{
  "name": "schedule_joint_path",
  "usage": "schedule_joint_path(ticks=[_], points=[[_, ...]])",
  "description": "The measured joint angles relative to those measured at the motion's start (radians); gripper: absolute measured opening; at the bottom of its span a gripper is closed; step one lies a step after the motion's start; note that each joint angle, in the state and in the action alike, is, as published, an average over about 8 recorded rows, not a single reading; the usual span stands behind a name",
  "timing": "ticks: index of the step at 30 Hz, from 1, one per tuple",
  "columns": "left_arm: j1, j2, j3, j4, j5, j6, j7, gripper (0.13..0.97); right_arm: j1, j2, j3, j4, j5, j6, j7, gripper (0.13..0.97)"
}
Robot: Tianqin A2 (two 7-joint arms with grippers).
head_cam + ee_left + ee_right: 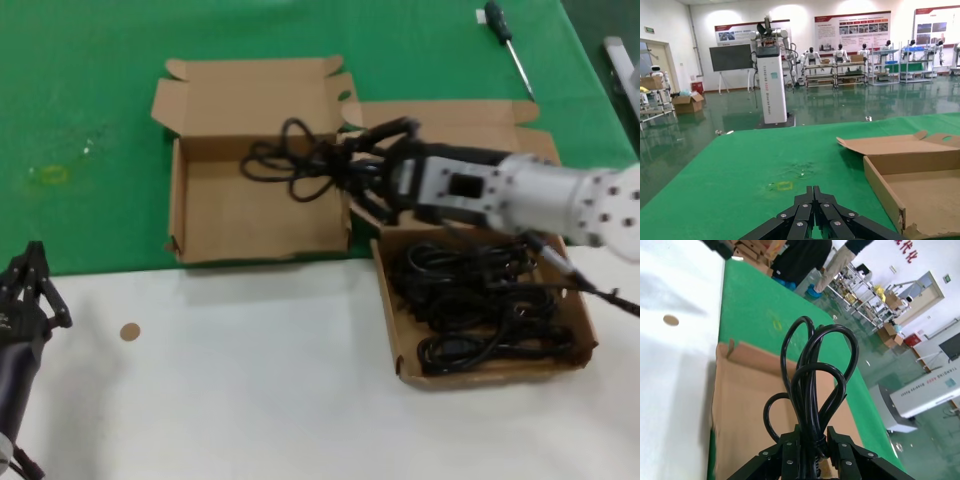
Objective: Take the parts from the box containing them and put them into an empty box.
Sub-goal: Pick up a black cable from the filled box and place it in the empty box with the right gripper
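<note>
The box holding the parts sits at the right on the white table edge, with several coiled black cables inside. The empty box, lid folded back, lies to its left on the green cloth. My right gripper is shut on a looped black cable bundle and holds it above the right part of the empty box. In the right wrist view the bundle rises from the shut gripper over the box floor. My left gripper is parked at the lower left, shut and empty.
A screwdriver lies on the green cloth at the far right. A small brown disc lies on the white table near the left arm. The empty box's wall shows to one side in the left wrist view.
</note>
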Motion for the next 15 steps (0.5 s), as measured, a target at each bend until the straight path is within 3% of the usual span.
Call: schedule_joint_path(ticks=[7,15], points=[[0.000,0.000,0.000,0.000,0.000,0.000,0.000,0.152,0.053,-0.117,-0.049,-0.095,-0.047,0.027,-0.006,0.247],[0.000,0.000,0.000,0.000,0.000,0.000,0.000,0.152,0.101,-0.231,-0.086,-0.251,-0.060,0.078,-0.093,0.246]])
